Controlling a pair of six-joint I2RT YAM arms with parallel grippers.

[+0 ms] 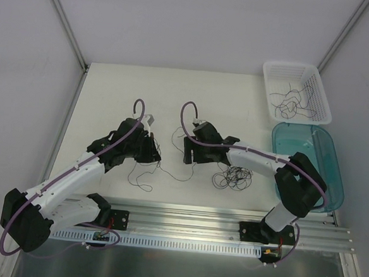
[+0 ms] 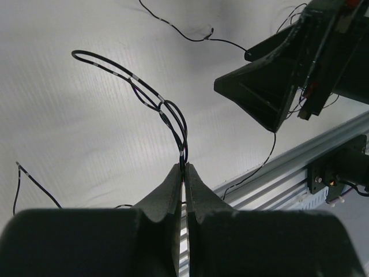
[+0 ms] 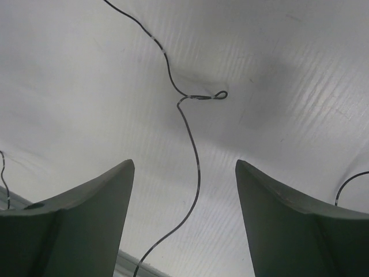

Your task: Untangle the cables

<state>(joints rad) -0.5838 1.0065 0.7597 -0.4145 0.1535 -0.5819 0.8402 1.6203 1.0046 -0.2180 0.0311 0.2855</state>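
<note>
At the left, the left gripper [image 2: 184, 173] is pressing its fingers fully together on a looped strand [image 2: 164, 107] of the cables. The strand is arching away from the tips in a long springy loop above the table [image 1: 112, 89]. More thin strands are lying loose on the table below this gripper and running towards the middle.

In the centre, the right gripper [image 3: 184, 173] is hanging wide open over a single strand [image 3: 193, 150] that has a small kink and eyelet in it. That strand is passing between the fingers without touching either, so this gripper is holding nothing. Just to its right, a wad [image 1: 234, 177] of curly strands is lying on the table beside the right forearm.

At the far right, more strands are sitting in the white basket [image 1: 268, 87], with the teal tray [image 1: 311, 138] lying in front of it.

The wire is looking almost weightless, springy and thin enough to slip between the pads, and it is likely to snag on its neighbours. The safest hold is probably on a free straight run, clear of the kink, pulling gently
</note>
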